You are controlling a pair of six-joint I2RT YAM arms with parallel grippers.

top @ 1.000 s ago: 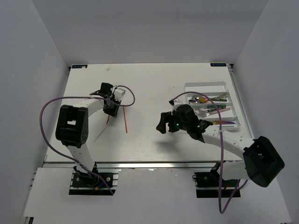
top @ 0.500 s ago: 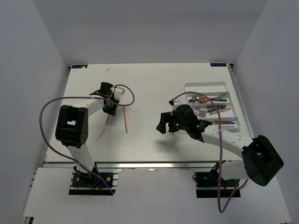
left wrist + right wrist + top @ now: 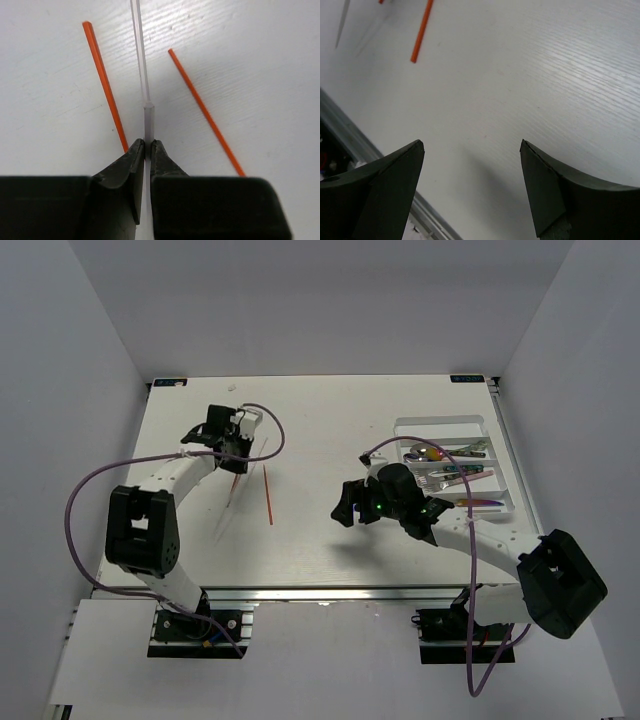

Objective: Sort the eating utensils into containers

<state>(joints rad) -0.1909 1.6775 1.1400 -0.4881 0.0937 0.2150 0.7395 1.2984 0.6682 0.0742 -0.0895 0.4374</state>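
Observation:
In the left wrist view my left gripper (image 3: 147,142) is shut on a white chopstick (image 3: 141,65), which runs straight out from between the tips. A red-orange chopstick (image 3: 104,82) lies on the table to its left and a second red-orange chopstick (image 3: 205,110) to its right. From above, the left gripper (image 3: 236,458) is over the table's left half, with the white chopstick (image 3: 226,512) slanting toward the front. My right gripper (image 3: 346,508) hovers open mid-table with nothing between its fingers. The white tray (image 3: 440,422) at the right holds several metal utensils (image 3: 432,452).
The right wrist view shows bare table under the open right gripper (image 3: 472,145), the end of a red-orange chopstick (image 3: 422,30) at the top left, and the table's metal front rail (image 3: 350,142). Purple cables loop over both arms.
The left gripper has closed on the white chopstick, and the left arm has drawn back toward the far side, shifting the chopstick with it. The right arm has hardly moved.

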